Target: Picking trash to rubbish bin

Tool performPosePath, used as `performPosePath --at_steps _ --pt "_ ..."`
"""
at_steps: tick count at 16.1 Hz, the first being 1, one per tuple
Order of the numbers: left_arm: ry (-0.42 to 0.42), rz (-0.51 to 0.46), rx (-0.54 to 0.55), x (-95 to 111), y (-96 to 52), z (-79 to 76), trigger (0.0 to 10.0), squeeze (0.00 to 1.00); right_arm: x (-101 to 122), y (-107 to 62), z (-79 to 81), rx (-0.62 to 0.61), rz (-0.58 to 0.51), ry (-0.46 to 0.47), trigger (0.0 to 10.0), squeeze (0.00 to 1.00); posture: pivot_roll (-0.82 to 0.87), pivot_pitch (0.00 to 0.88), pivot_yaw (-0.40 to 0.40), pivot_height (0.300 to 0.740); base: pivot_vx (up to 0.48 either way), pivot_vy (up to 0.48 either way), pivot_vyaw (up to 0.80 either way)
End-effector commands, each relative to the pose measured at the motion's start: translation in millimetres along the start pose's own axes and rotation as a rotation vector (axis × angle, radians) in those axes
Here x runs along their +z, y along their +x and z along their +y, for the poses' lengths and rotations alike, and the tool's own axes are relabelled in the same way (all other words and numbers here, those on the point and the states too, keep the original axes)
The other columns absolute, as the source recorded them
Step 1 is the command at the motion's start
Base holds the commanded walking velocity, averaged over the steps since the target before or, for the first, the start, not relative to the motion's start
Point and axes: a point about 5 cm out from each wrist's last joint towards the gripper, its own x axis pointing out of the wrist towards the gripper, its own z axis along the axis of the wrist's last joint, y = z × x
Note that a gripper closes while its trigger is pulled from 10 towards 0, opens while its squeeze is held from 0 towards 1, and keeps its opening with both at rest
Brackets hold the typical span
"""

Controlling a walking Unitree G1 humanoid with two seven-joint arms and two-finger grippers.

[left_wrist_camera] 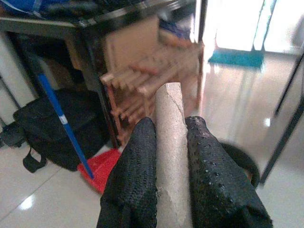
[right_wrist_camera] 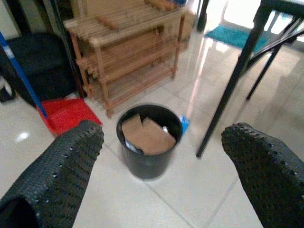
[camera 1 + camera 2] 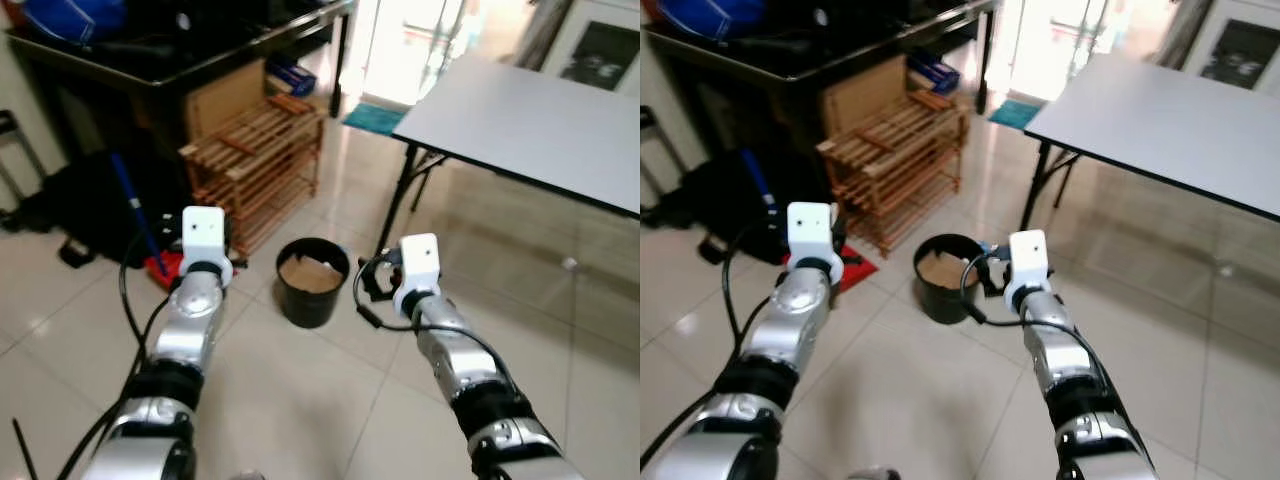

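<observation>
left pincer clenched on cardboard tube | right pincer released, fingers spread | black bin at 12 o'clock, cardboard inside | advice: carry tube over rim centre before letting go, avoid wooden rack at 11

Open floor before bin, rack behind, table leg beside

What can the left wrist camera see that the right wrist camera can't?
Left wrist view alone: a cardboard tube pinched between the left gripper's fingers, plus a black bag on the floor. Right wrist view alone: the right gripper spread wide with nothing between its fingers, and brown cardboard lying inside the black bin. Both show the wooden rack, the blue handle and the red dustpan.
</observation>
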Motion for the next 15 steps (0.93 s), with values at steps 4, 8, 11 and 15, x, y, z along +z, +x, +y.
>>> performPosePath --at_steps 4,8,11,15 --pt "0.212 0.192 -0.1 -50 -13.7 -2.0 10.0 0.0 -69 -20.4 -15.2 -0.023 0.264 -0.075 10.0 0.0 0.01 0.077 -0.032 0.74 0.411 0.0 0.0" --pt "0.241 0.449 -0.09 -112 -46.8 11.9 10.0 0.0 -123 -48.5 -12.1 -0.033 0.461 -0.021 10.0 0.0 0.01 0.08 -0.032 0.74 0.404 0.0 0.0" --pt "0.219 0.624 -0.065 -150 -78.2 22.2 10.0 0.0 -154 -70.2 -4.2 -0.045 0.564 0.049 10.0 0.0 0.01 0.077 -0.031 0.74 0.386 0.0 0.0" --pt "0.28 0.753 -0.114 -179 -108.8 20.7 10.0 0.0 -180 -93.3 -0.5 -0.089 0.665 0.075 10.0 0.0 0.01 0.077 -0.029 0.74 0.33 0.0 0.0"
